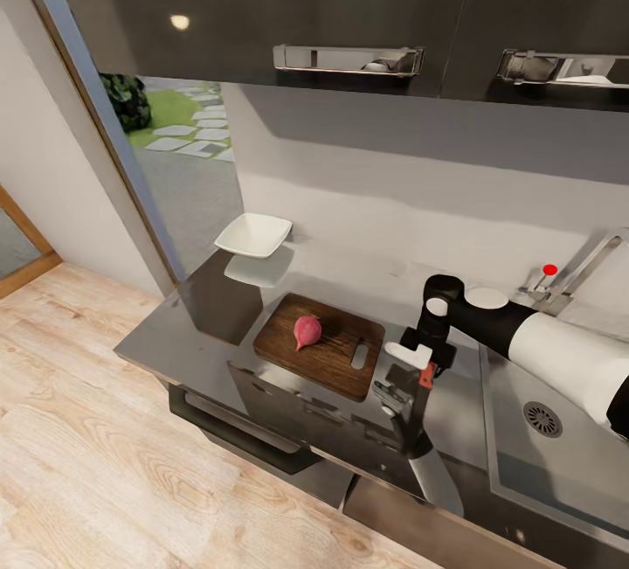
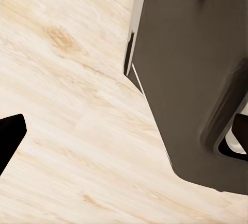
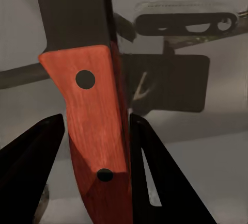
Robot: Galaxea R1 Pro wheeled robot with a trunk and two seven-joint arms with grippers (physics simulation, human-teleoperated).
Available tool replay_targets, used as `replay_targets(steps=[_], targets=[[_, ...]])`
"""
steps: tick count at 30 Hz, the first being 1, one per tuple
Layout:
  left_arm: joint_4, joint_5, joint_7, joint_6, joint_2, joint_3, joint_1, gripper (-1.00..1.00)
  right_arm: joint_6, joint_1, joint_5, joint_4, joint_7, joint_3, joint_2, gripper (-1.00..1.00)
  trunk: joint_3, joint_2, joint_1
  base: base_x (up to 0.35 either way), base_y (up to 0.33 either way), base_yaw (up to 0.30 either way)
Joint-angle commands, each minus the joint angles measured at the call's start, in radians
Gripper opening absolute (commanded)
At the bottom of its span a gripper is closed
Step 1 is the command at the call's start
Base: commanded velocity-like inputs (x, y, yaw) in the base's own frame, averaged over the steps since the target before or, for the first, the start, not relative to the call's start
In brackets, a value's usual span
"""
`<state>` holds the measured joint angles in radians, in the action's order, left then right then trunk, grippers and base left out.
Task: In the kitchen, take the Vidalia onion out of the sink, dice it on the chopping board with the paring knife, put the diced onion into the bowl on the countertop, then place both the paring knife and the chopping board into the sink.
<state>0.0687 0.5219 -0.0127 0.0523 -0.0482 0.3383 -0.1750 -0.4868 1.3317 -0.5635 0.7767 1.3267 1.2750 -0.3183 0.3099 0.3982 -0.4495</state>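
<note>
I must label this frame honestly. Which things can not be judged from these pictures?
- Sink: the head view's right edge and the right arm cut it off.
- Knife: the blade tip is unclear in the head view, lost against the counter front below the right gripper.

Countertop (image 1: pixel 201 307); chopping board (image 1: pixel 328 355); bowl (image 1: pixel 253 234)

- The sink (image 1: pixel 559 455) runs off the picture's edge beside the chopping board (image 1: pixel 323 346).
- The paring knife (image 3: pixel 95 126) blade tip is cut off.
</note>
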Motion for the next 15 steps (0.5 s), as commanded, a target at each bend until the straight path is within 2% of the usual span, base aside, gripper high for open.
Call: replay_targets(steps=[1, 5, 15], targets=[[0.003, 0.006, 0.000, 0.006, 0.000, 0.008, -0.001, 1.00, -0.002, 0.001, -0.003, 0.004, 0.011, 0.002, -0.001, -1.00, 0.002, 0.002, -0.001, 0.000, 0.000, 0.000], [0.003, 0.005, 0.001, 0.007, 0.001, 0.008, -0.001, 1.00, 0.007, 0.001, -0.003, 0.009, 0.030, -0.007, 0.000, -1.00, 0.002, 0.002, -0.001, 0.000, 0.000, 0.000], [0.001, 0.004, 0.002, 0.008, 0.007, 0.007, -0.001, 1.00, 0.010, 0.001, -0.004, 0.010, 0.064, -0.108, 0.001, -1.00, 0.002, 0.002, -0.001, 0.000, 0.000, 0.000]])
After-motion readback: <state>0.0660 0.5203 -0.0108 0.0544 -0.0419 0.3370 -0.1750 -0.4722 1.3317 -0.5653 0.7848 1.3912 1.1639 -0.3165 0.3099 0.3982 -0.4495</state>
